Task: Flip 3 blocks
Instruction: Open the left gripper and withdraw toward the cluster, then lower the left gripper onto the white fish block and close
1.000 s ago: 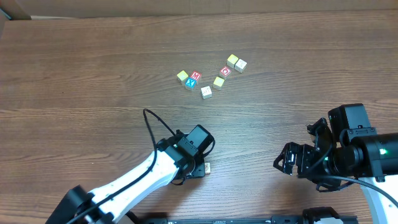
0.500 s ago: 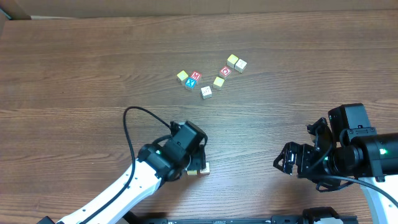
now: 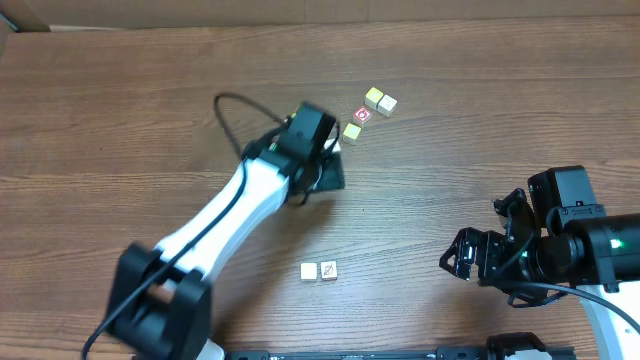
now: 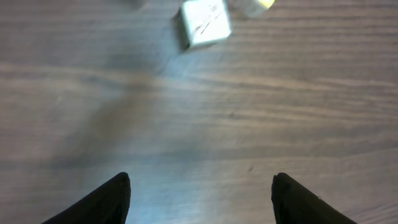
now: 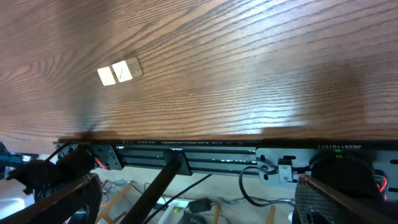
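Two pale blocks lie side by side near the front edge, a plain one [image 3: 309, 271] and one with a reddish-brown diagonal mark [image 3: 328, 270]. The right wrist view shows the same pair, plain [image 5: 107, 75] and marked [image 5: 129, 68]. My left gripper [image 3: 328, 165] is open and empty over the back cluster. In its wrist view the left gripper [image 4: 200, 190] hangs above bare wood, short of a pale block with faint line marks [image 4: 203, 23]. At the front right, my right gripper [image 3: 470, 260] is open and holds nothing.
A red "O" cube [image 3: 362, 114], a yellowish cube [image 3: 351, 131] and two more pale cubes [image 3: 373, 97] [image 3: 387, 104] sit at the back. My left arm hides other cubes of that cluster. Past the table's front edge [image 5: 205, 138] are a rail and cables.
My left gripper opened and left a block beside the other one at the front, then swung away to the back cluster. The right arm has not moved.
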You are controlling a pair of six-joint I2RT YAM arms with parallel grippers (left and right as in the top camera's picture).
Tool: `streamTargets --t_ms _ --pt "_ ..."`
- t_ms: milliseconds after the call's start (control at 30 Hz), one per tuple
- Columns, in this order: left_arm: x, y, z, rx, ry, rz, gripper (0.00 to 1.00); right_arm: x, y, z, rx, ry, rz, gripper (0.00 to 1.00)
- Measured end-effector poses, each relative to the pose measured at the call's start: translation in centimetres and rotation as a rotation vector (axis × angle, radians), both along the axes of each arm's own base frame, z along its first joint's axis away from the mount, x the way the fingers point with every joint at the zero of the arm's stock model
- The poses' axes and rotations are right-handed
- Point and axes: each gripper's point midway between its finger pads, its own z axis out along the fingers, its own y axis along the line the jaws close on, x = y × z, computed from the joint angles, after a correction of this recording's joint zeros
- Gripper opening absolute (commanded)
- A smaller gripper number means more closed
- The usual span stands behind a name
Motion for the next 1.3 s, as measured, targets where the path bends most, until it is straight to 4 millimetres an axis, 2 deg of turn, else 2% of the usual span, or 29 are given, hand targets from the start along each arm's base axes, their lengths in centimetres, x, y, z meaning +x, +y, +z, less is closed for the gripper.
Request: streamTargets --t_ms 200,400,500,700,867,1000,1067,1300 --pt "4.1 -2.5 -1.2 0.016 0.046 -0.01 0.57 0.0 0.0 0.0 0.0 0.0 0.0 1.0" --pt "6.7 -4.0 -3.4 0.033 0.091 0.008 0.54 -0.2 0.0 0.0 -0.002 0.008 0.0 1.0" --pt "7.1 -4.2 -4.6 0.039 0.109 0.02 0.53 -0.2 0.0 0.0 -0.001 0.008 0.0 1.0" --pt "7.1 -2.9 -6.3 0.071 0.156 0.077 0.52 -0.2 0.0 0.0 -0.001 0.008 0.0 1.0" --pt "8.0 -1.0 -6.4 0.078 0.155 0.14 0.44 -0.2 0.0 0.0 -0.001 0.009 0.0 1.0" --pt "8.6 0.1 -6.4 0.077 0.156 0.177 0.43 -0.2 0.0 0.0 -0.002 0.009 0.0 1.0" --pt "8.7 0.4 -6.5 0.079 0.156 0.184 0.43 -0.2 0.0 0.0 -0.001 0.009 0.0 1.0" --pt "8.7 0.4 -7.1 0.083 0.166 0.186 0.28 -0.2 0.0 0.0 -0.001 0.008 0.0 1.0"
